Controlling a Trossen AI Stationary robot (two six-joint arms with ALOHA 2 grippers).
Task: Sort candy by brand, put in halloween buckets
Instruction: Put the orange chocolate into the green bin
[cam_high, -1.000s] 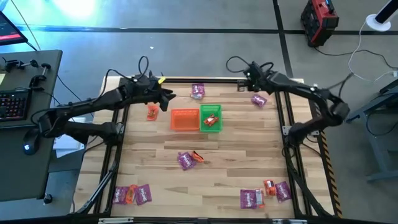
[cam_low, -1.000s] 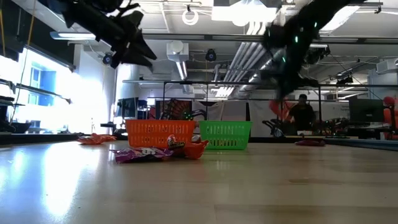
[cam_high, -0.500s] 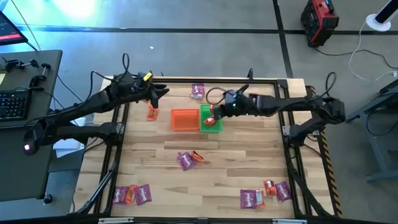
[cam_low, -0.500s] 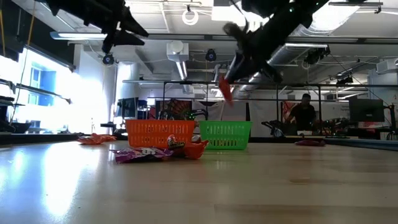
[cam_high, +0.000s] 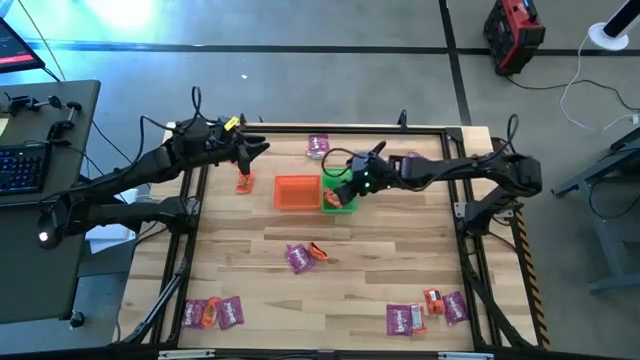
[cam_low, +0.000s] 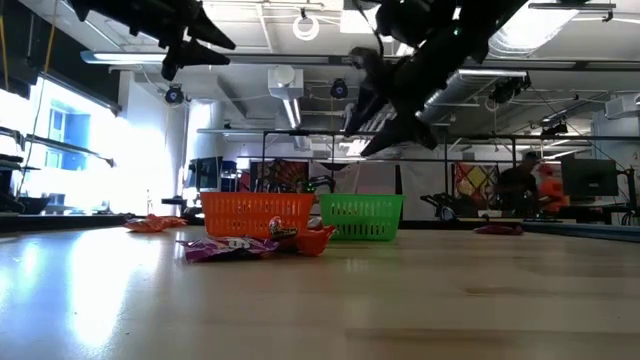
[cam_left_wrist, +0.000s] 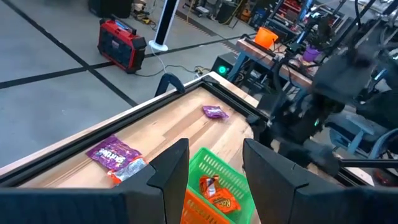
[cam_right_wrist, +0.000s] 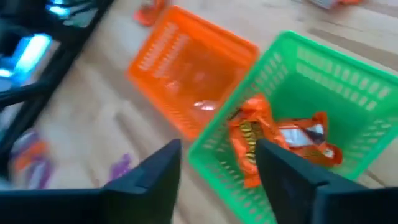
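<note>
The orange bucket and the green bucket stand side by side on the table's far half. My right gripper hovers open just above the green bucket, with nothing between its fingers. Orange-red candy lies on that bucket's floor. My left gripper hangs open and empty above the far left of the table, left of the orange bucket. Loose candy lies flat on the table: an orange-red packet, a purple one, and a mixed pair at mid table.
More purple and orange-red packets lie near the front corners, and a purple one lies at the far right. A black frame rail runs round the table. The middle of the table has free room.
My right gripper has swung from the table's far right toward the green bucket with an orange-red candy, then opened above the bucket. The candy has left its fingers; orange-red candy now lies in the green bucket. My left gripper has risen and drawn back a little toward the far left.
</note>
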